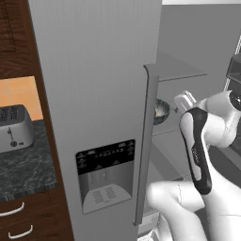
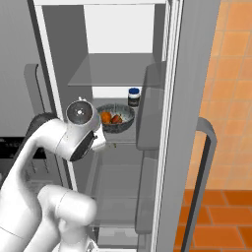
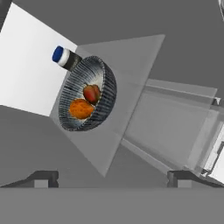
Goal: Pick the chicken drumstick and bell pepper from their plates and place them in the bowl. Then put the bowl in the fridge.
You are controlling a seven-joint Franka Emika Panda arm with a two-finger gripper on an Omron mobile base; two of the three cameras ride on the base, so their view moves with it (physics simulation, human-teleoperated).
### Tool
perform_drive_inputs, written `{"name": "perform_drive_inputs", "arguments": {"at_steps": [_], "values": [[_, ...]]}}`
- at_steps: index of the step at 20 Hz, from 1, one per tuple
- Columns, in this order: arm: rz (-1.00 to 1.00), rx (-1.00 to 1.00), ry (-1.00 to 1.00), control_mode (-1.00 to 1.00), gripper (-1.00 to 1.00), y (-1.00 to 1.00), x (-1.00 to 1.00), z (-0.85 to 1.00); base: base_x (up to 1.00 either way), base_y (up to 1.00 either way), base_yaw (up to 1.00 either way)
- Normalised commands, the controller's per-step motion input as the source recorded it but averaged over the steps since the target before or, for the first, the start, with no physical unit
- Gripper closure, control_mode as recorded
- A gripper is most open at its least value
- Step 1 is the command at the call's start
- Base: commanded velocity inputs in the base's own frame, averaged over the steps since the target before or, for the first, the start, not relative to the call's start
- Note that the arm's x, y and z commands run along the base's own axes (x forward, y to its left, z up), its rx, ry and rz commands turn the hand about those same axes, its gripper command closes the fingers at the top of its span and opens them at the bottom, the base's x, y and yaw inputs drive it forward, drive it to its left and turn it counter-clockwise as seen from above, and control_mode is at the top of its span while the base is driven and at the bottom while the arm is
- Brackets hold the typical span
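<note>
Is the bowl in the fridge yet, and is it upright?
In, and upright. The bowl sits level on a fridge shelf with the chicken drumstick and bell pepper inside, beside a jar.

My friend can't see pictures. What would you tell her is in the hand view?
A dark patterned bowl sits on a glass shelf inside the open fridge, holding an orange-brown chicken drumstick and a small red bell pepper. A dark jar with a blue lid stands just behind the bowl. The open gripper is apart from the bowl.
</note>
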Motion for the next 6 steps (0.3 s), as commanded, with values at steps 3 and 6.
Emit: {"name": "perform_drive_inputs", "arguments": {"at_steps": [3,6], "values": [[0.0,0.0,0.0,-1.0,-1.0,0.11,-0.97,0.14,0.0,0.0,0.0],[0.04,0.0,-0.04,-1.0,-1.0,0.16,-0.69,0.05,0.0,0.0,0.0]]}}
